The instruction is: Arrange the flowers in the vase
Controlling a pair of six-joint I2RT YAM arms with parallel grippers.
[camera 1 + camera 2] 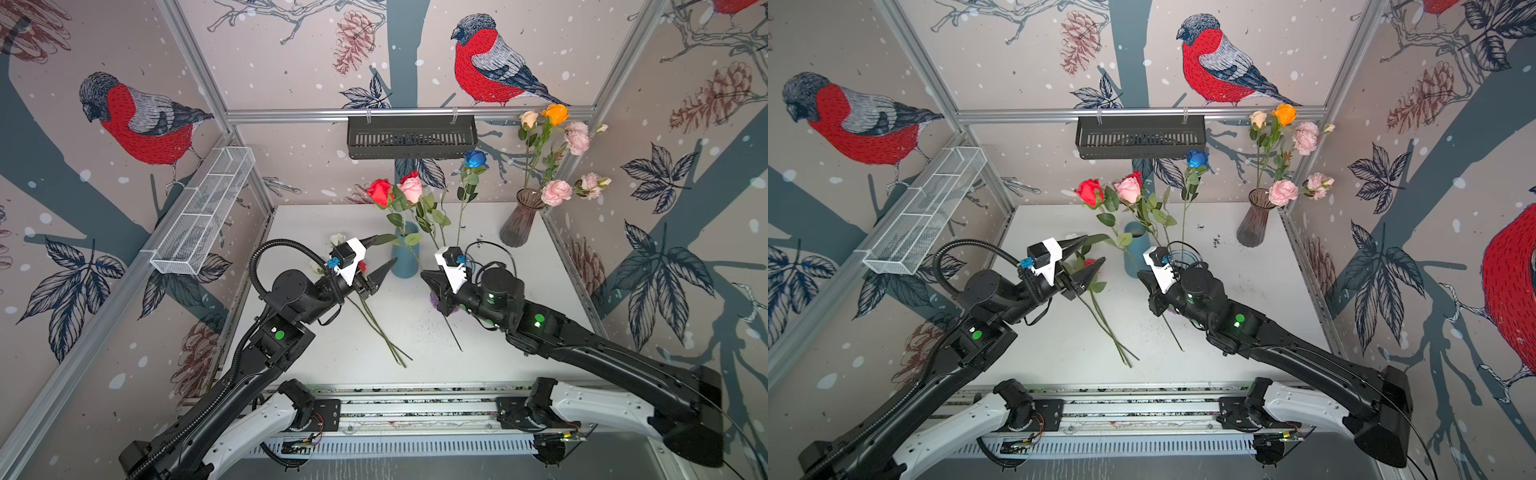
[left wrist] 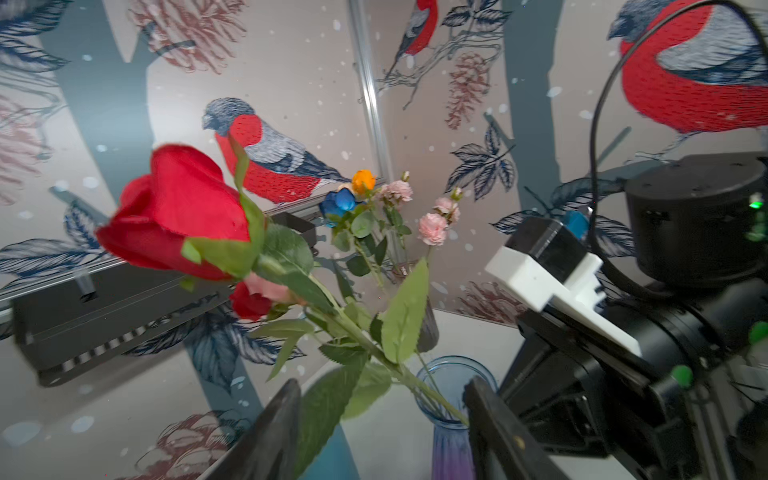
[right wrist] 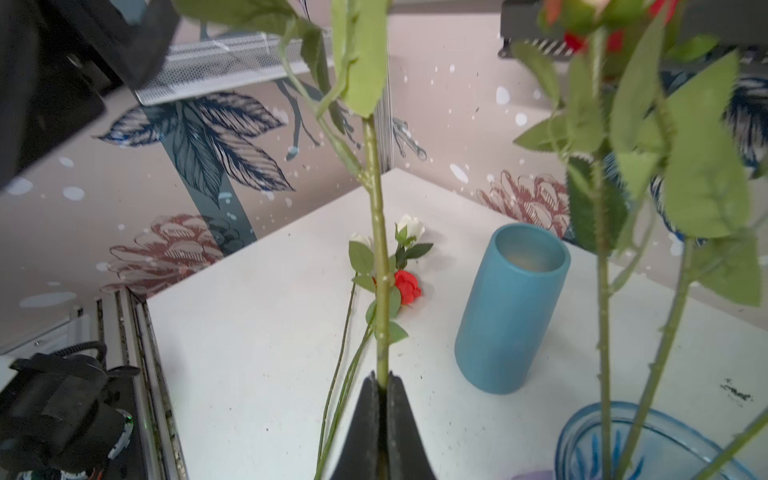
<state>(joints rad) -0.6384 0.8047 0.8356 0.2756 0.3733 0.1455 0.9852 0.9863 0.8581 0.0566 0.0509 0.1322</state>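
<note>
- Table [image 1: 424, 365], white and flat, inside a box of bird-picture walls.
- Right gripper [image 3: 381, 380], squeezed tight on the green stem of the tall red rose [image 1: 379, 192]; rose up in the air beside the teal vase [image 3: 511, 316], bottom end sticking out below the gripper.
- Left gripper [image 1: 385, 249], fingers wide apart, nothing pinched; just a leaf of that rose in the gap.
- Teal vase, standing up in the middle of the table, empty.
- Blue glass vase [image 3: 582, 444] just beside the right gripper, with the pink rose [image 1: 411, 189] and blue rose [image 1: 475, 158] standing in it.
- Grey glass vase [image 1: 517, 224] in the far right corner, holding a cream rose [image 1: 529, 118], an orange rose [image 1: 555, 113] and pink sprays [image 1: 577, 137].
- White buds [image 3: 411, 226] and a small red rose [image 3: 406, 286] lying flat on the table, by the left gripper, long stems pointing to the front.
</note>
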